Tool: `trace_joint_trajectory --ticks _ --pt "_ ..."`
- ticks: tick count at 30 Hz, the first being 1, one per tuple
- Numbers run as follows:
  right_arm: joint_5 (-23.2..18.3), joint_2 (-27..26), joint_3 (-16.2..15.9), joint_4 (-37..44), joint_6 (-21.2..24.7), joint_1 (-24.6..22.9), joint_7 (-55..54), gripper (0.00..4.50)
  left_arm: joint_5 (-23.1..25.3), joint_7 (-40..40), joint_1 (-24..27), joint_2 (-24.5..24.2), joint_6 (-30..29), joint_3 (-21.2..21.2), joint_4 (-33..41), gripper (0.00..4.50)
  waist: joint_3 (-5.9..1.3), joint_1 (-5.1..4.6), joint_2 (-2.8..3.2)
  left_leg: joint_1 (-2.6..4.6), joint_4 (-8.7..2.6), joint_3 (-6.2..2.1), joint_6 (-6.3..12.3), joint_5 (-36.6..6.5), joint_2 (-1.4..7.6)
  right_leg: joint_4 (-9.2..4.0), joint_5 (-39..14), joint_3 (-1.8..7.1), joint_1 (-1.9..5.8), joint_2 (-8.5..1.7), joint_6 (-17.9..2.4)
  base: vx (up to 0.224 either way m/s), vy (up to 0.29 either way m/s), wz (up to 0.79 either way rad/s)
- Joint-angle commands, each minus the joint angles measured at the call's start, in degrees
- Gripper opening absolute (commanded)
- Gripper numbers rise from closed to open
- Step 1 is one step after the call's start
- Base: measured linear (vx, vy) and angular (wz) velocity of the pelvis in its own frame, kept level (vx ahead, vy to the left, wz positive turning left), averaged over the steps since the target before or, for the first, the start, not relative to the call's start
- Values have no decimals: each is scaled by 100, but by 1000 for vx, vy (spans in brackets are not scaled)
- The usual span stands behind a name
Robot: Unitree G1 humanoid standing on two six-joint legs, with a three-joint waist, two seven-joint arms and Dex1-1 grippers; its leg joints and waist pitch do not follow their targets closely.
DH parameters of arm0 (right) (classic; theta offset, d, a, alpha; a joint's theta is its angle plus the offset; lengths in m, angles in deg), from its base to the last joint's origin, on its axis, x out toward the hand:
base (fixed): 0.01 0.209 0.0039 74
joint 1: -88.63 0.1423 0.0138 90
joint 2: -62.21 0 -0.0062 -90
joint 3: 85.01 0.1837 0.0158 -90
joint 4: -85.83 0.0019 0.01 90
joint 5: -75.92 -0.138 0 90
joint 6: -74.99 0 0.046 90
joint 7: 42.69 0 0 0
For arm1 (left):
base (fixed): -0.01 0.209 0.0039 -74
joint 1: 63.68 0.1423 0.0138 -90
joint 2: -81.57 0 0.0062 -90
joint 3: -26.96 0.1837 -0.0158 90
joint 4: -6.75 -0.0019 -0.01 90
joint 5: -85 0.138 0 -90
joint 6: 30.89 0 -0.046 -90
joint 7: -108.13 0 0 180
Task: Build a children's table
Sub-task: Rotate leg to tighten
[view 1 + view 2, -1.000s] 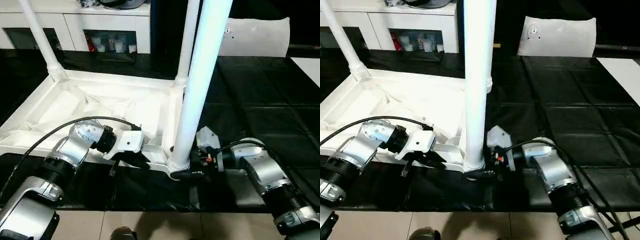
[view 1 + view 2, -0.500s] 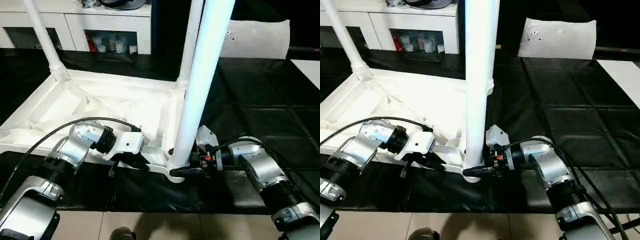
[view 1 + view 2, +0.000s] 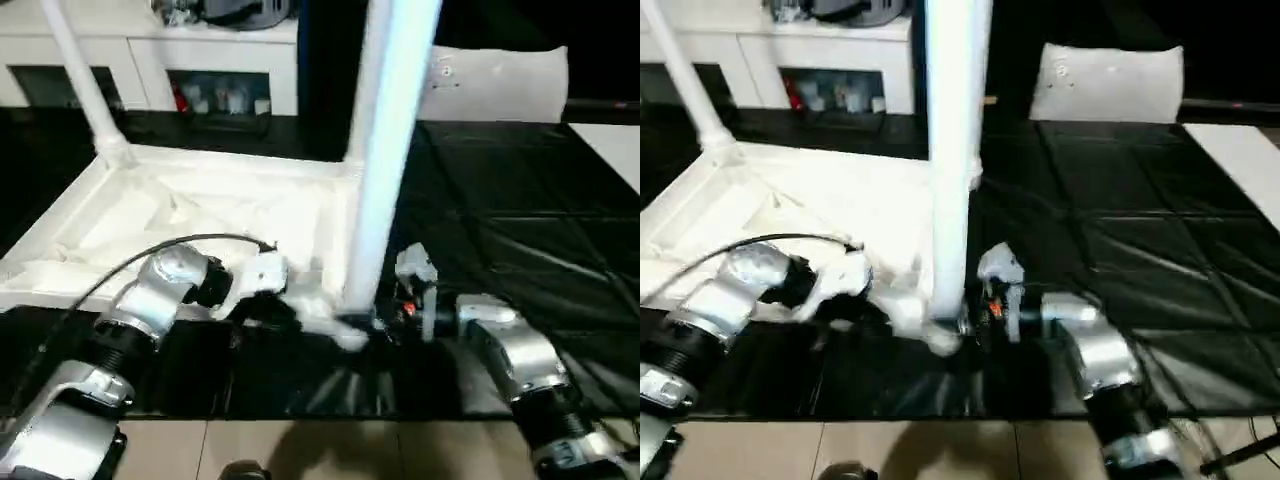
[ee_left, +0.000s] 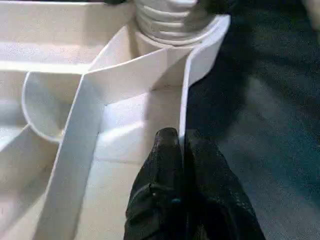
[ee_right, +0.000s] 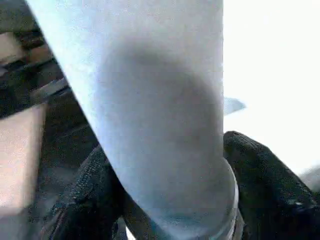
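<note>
Children's table [image 3: 200,215] lies upside down on the black work table [image 3: 520,210], legs pointing up. Nearest leg [image 3: 385,150] stands in the near corner socket, its base clasped between the right gripper's [image 5: 165,200] fingers, likely to seat it. Left gripper [image 4: 182,150], just beside that socket, pinches the tabletop's rim, apparently steadying it.

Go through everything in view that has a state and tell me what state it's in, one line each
Children's table top: upside down on the black work table, ribbed underside up.
Near leg: upright, foot at the near corner socket.
Far left leg: standing in its corner socket.
Left gripper: shut on the table top's rim.
Right gripper: shut on the near leg's base.
</note>
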Motion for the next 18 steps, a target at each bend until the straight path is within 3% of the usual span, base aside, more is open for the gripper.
trace_joint_trajectory --ticks 1,3,4,5,6,8,10,11,12,14,15,18 --pt "76 -829 -317 -95 163 117 -873 267 -62 -1363 7 800 -694 -83 253 0 -272 -65 -15 57 -490 -66 -300 -2356 70 -652 -3669 157 170 -272 -412 -61 19 -10" --pt "118 -944 -268 -166 205 149 -1126 267 -62 -1545 3 889 -830 -137 281 0 -265 -213 5 76 -485 -111 -303 -2626 40 -750 -3937 48 161 -249 -231 -59 27 -11" --pt "214 -1163 -174 -247 291 220 -1605 266 -45 -1980 -16 1076 -1206 -306 384 0 -267 -249 19 68 -493 -117 -277 -2686 43 -760 -3866 28 184 -242 -221 -50 48 -11" --pt "256 -1253 -132 -268 340 250 -1800 266 -26 -2178 -28 1151 -1367 -383 430 0 -267 -314 88 87 -528 -135 -253 -2887 69 -789 -3642 -10 194 -224 -283 -50 48 -11" --pt "308 -1349 -72 -349 392 319 -2087 266 28 -2426 -48 1241 -1536 -461 477 0 -277 -370 55 76 -548 -155 -202 -2969 66 -808 -3449 -52 239 -209 -283 0 0 0" --pt "399 -1530 41 -528 506 466 -2636 266 161 -2926 -86 1406 -1796 -604 553 0 -262 -450 109 139 -559 -165 -194 -3206 69 -851 -3341 -107 208 -193 -348 0 0 0" --pt "488 -1743 116 -670 460 603 -2941 266 345 -3397 -69 1563 -2012 -711 733 0 -244 -538 122 141 -574 -180 -134 -3414 72 -910 -3319 -176 241 -186 -270 0 0 0" --pt "498 -1755 113 -667 436 604 -2935 266 366 -3408 -65 1562 -2010 -702 749 0 -254 -548 149 151 -585 -188 -126 -3483 90 -902 -3223 -190 265 -188 -271 0 0 0" --pt "519 -1779 105 -661 382 604 -2924 321 408 -3424 -54 1559 -2007 -681 785 0 -238 -567 147 155 -615 -192 -87 -3627 112 -905 -3058 -214 277 -182 -277 0 0 0" --pt "554 -1804 94 -644 252 581 -2946 335 450 -3358 -12 1527 -2002 -612 861 0 -232 -586 133 160 -625 -186 -63 -3686 109 -907 -2993 -209 284 -206 -287 0 0 0" --pt "532 -1822 132 -611 200 542 -2973 341 467 -3275 38 1472 -1998 -538 940 0 -226 -584 152 175 -607 -173 -57 -3606 80 -935 -3105 -197 252 -237 -294 0 0 0" --pt "544 -1782 163 -549 67 475 -2987 382 493 -3123 127 1345 -2012 -423 1070 0 -225 -611 147 97 -602 -184 -40 -3345 60 -942 -3229 -188 291 -270 -244 0 0 0"
